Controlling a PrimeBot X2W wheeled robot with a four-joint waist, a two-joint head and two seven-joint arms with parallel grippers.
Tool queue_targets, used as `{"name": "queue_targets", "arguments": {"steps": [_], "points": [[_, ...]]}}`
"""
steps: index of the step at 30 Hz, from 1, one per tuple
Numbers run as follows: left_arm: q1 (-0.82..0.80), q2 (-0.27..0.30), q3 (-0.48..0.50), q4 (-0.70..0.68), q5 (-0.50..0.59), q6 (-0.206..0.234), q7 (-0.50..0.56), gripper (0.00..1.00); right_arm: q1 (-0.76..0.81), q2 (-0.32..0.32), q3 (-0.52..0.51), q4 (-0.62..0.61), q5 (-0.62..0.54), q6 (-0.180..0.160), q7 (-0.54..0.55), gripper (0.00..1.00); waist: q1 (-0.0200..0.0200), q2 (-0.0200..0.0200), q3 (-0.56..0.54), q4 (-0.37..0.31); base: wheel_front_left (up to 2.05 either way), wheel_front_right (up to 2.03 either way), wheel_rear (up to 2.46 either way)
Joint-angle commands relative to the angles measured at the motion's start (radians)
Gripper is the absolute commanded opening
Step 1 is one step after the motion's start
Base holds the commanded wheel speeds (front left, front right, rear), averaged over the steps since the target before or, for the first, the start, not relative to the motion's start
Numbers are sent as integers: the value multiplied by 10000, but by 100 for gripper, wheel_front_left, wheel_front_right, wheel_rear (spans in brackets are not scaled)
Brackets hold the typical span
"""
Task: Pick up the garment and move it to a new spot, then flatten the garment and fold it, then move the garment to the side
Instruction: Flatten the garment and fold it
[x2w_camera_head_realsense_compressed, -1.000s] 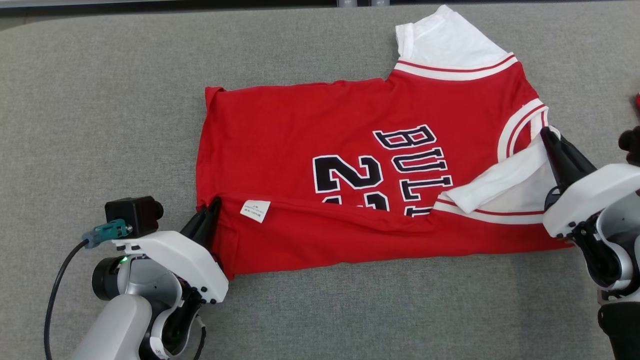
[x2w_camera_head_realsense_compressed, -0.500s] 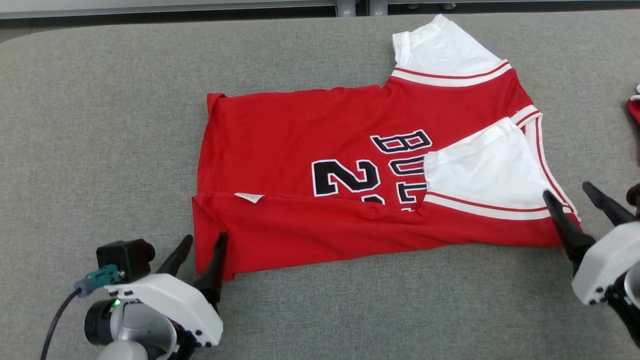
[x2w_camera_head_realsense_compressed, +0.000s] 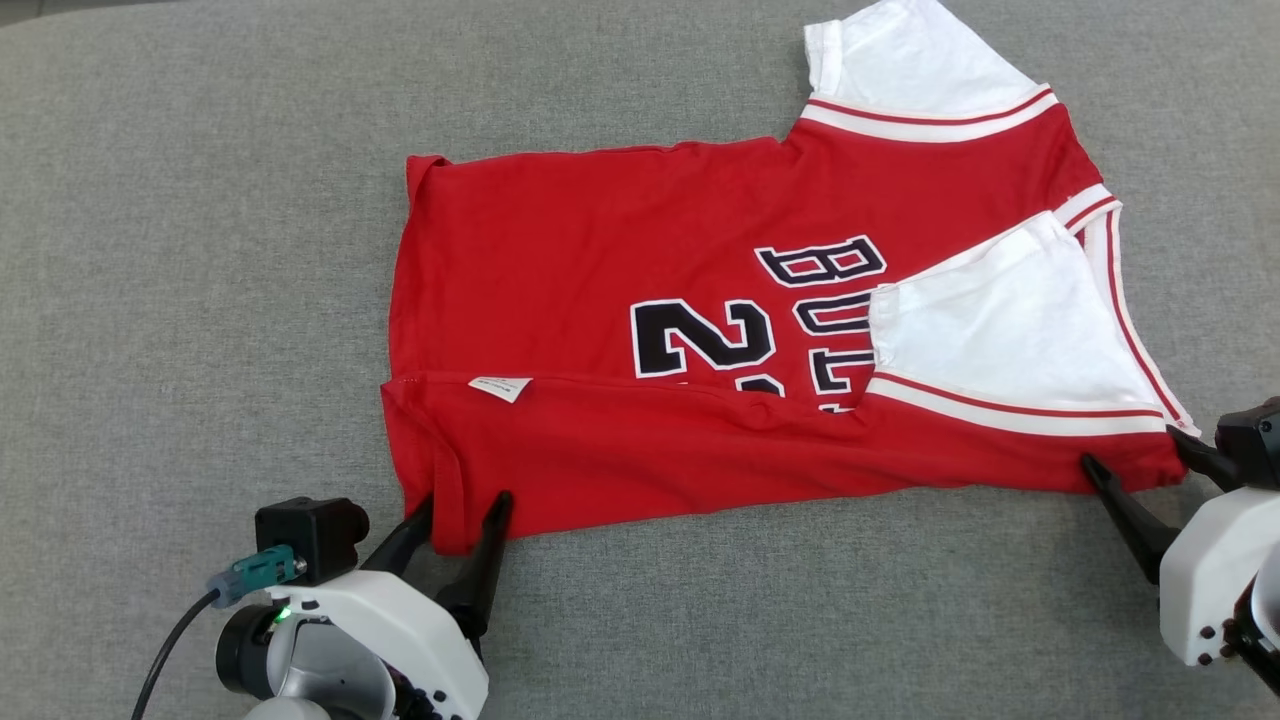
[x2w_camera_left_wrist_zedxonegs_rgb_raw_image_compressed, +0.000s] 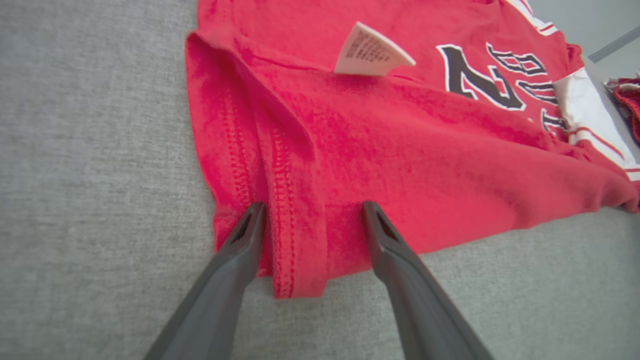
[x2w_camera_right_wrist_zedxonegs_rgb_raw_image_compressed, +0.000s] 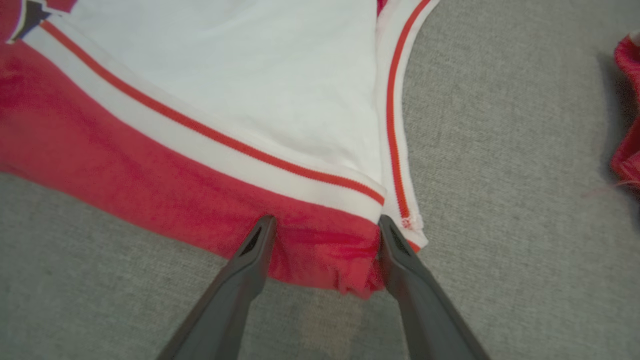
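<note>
Lying flat on the grey tabletop in the head view: one red garment, a jersey with black lettering, set centre to right. Its near long edge is already turned up over the body, and a white sleeve is laid inward. Left tool: jaws wide, straddling the near left corner. Right tool: jaws apart at the near right corner.

Left wrist view: left tool, spread wide, a dark finger on either side of the stitched hem corner of the garment; nothing is pinched. A white label stands up at the fold line.

Right wrist view: right tool, likewise spread, bracketing the red corner of the garment below the white sleeve. Another red cloth lies well apart at the edge.

Step judged in hand: folding, with both tools placed for a grip on the near edge. The next move calls for closing on every layer at both corners, then briefly tugging the near edge straight and letting go without dragging the sleeve loose.
</note>
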Motion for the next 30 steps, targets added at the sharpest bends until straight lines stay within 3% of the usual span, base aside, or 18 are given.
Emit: {"name": "queue_targets", "arguments": {"steps": [1,3,4,5,6,12,16,23,24,25,26,27,28,30], "points": [[0,17,-208,364,-45,-114,281,0,-114,-113,22,171,-134,2,251,100,0,-1,27,91,0,0,0],[-15,85,-285,360,-137,-306,365,0,-139,-136,23,249,-73,2,419,100,0,-1,15,137,0,0,0],[-29,137,-296,342,-168,-396,435,0,-171,-143,-30,280,-66,0,475,51,0,-1,-5,149,0,0,0],[-40,258,-311,325,-200,-490,506,0,-177,-149,-87,332,-32,-3,542,20,0,-1,-44,157,0,0,0],[-35,404,-285,288,-280,-601,575,0,-183,-184,-101,392,41,-3,630,0,0,-1,-83,158,0,0,0],[113,1079,81,-207,-750,-1059,927,0,-237,-451,-458,335,611,-3,941,0,0,-1,-362,135,0,0,0],[731,1788,361,-1039,-1344,-1364,1400,0,357,-923,-876,-403,1235,-12,1562,0,0,-1,-689,81,0,0,0],[1918,2174,345,-1993,-2076,-1554,1753,0,1826,-1487,-1075,-1598,2247,-11,2816,0,0,-1,-809,7,0,0,0],[2119,2154,325,-2021,-2133,-1511,1688,2,2001,-1491,-1120,-1674,2335,-9,2911,0,0,-1,-791,-22,0,0,0],[2283,2072,328,-1989,-2163,-1458,1603,42,2139,-1453,-1152,-1697,2370,-9,2944,0,0,-1,-774,-35,0,0,0],[2407,1997,327,-1927,-2146,-1392,1491,100,2227,-1410,-1149,-1686,2349,-9,2888,21,0,-1,-769,-38,0,0,0],[2499,1933,298,-1871,-2094,-1341,1383,100,2272,-1398,-1158,-1636,2218,-9,2783,70,0,-1,-772,-29,0,0,0],[2582,1853,283,-1832,-2045,-1313,1265,100,2312,-1370,-1171,-1560,2103,-9,2696,100,0,-1,-779,-9,0,0,0],[2688,1642,346,-1794,-2095,-1186,1031,100,2319,-1238,-1163,-1562,2074,0,2541,100,0,-1,-781,41,0,0,0]]}}
